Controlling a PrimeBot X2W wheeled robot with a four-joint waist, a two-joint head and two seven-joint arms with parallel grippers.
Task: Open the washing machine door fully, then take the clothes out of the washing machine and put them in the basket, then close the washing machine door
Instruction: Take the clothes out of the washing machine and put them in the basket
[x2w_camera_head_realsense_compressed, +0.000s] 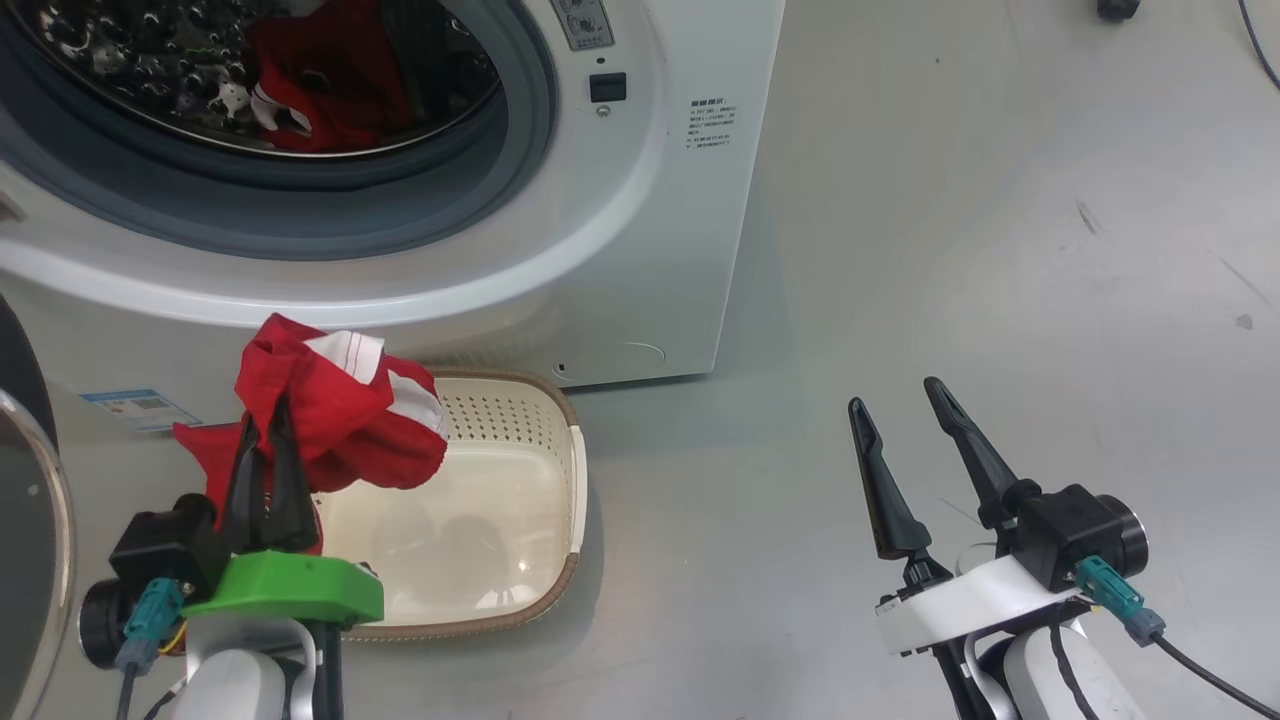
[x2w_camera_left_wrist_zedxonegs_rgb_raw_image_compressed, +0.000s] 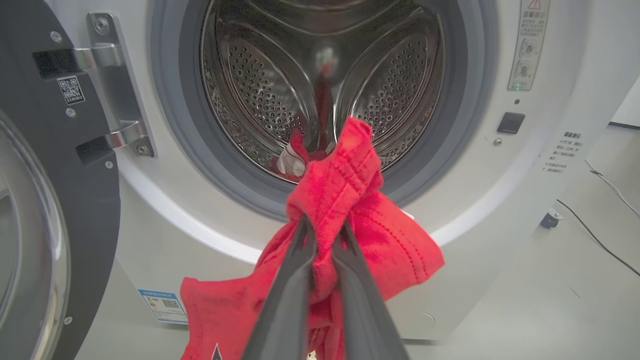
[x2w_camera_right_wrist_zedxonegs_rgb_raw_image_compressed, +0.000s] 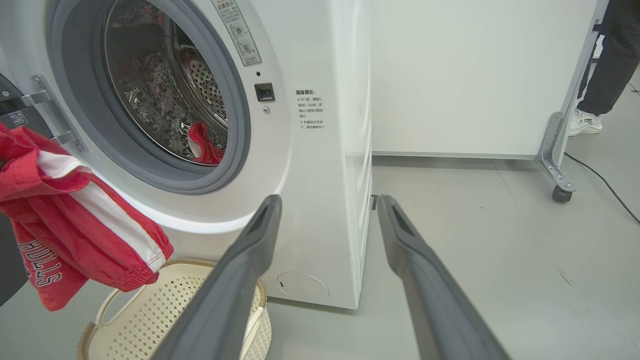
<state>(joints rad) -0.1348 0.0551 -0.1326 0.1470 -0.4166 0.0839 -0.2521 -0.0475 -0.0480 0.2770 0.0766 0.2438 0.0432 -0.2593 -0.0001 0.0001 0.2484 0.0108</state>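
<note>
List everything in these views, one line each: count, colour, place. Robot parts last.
washing machine: 1, white with a grey ring round the drum mouth, ahead on the floor
washing machine door: 1, black rim and clear glass, swung open on the left
held garment: 1, red with white stripes, hanging above the basket's edge
garment in drum: 1, red and white, low in the drum
basket: 1, cream with a brown rim, on the floor before the machine
label: 1, blue, low on the machine's front
partition: 1, white, right of the machine
person's leg: 1, dark trousers, past the partition
cable: at least 1, black, on the floor
left gripper: 1, dark, shut on the held garment
right gripper: 1, dark, open, holding nothing
</note>
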